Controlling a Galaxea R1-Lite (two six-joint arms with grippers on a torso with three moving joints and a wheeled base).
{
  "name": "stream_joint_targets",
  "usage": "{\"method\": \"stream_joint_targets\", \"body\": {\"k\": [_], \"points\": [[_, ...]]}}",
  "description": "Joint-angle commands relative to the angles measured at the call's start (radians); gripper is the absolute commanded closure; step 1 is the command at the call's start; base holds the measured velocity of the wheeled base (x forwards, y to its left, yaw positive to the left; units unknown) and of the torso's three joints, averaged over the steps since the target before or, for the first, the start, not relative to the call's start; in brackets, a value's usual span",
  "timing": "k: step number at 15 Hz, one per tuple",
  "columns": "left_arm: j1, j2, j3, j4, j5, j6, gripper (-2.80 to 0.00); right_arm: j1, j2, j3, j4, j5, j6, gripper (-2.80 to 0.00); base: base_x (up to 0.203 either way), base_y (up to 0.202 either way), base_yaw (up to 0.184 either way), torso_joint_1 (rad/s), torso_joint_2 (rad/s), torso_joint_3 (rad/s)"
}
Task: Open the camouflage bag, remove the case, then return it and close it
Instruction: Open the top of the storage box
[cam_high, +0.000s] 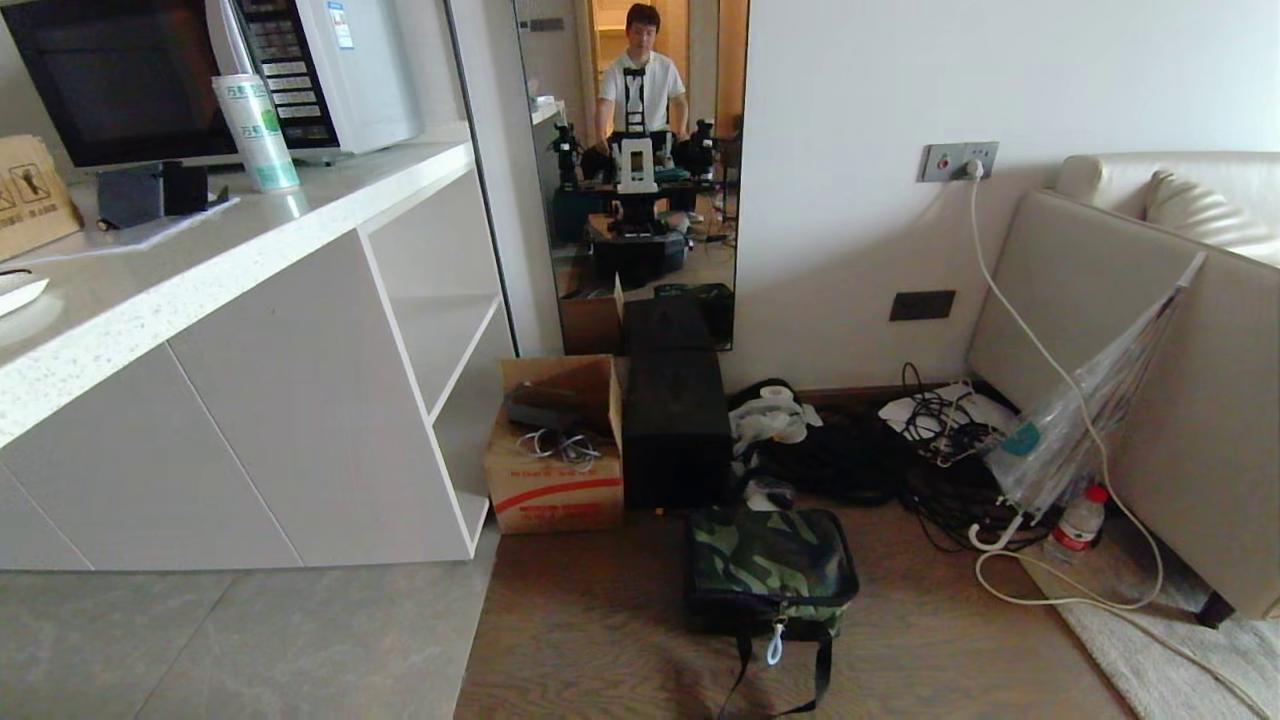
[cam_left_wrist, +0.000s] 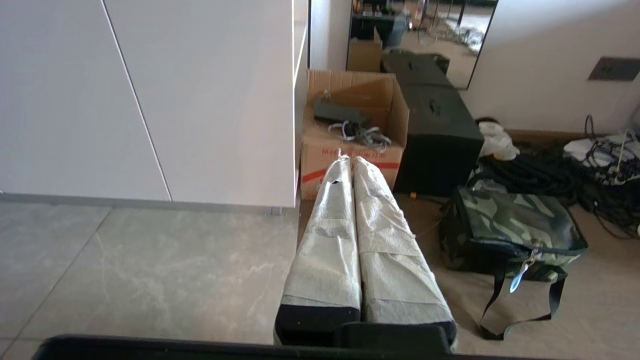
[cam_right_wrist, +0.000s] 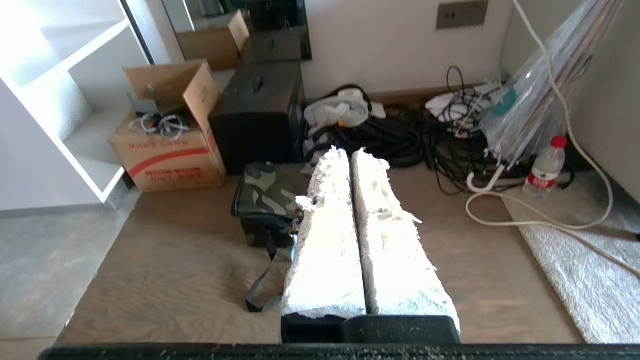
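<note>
Camouflage bag (cam_high: 770, 565) lies nearest on the brown floor (cam_high: 600, 640), zipped, white zipper pull (cam_high: 775, 645) hanging at its front edge, black strap (cam_high: 770, 680) trailing toward the camera. Case not visible anywhere; bag closed, so cannot tell whether it is inside.

Larger things first: white counter unit (cam_high: 250, 400) on the left, with open shelves at its end and a microwave (cam_high: 200, 70) on top. Beige sofa (cam_high: 1150, 350) on the right. Tall mirror (cam_high: 630, 170) on the far wall, a person reflected in it behind the robot. Plain black box (cam_high: 675, 430) stands just behind the bag, touching the brown cardboard carton (cam_high: 555, 450) on its left; carton is open, cables inside. Heap of black cables (cam_high: 900, 460) right of the box. Clear folded umbrella (cam_high: 1090, 410) leans on the sofa; small water bottle (cam_high: 1078, 522) beside its handle.

Neither arm shows in the head view. Left gripper (cam_left_wrist: 347, 159) hangs above the floor left of the bag, wrapped fingers pressed together, empty. Right gripper (cam_right_wrist: 346, 152) hangs in front of the bag's right part, fingers likewise clenched, grasping nothing.
</note>
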Motion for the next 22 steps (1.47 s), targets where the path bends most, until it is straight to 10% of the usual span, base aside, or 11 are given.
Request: {"method": "stream_joint_targets", "body": {"k": [1, 22], "points": [[0.000, 0.001, 0.000, 0.000, 0.000, -0.001, 0.00, 0.000, 0.001, 0.002, 0.000, 0.000, 0.000, 0.00, 0.000, 0.000, 0.000, 0.002, 0.00, -0.184], [0.000, 0.001, 0.004, -0.005, 0.000, -0.006, 0.00, 0.000, 0.001, 0.002, 0.000, 0.000, 0.000, 0.00, 0.000, 0.000, 0.000, 0.002, 0.00, -0.198]]}}
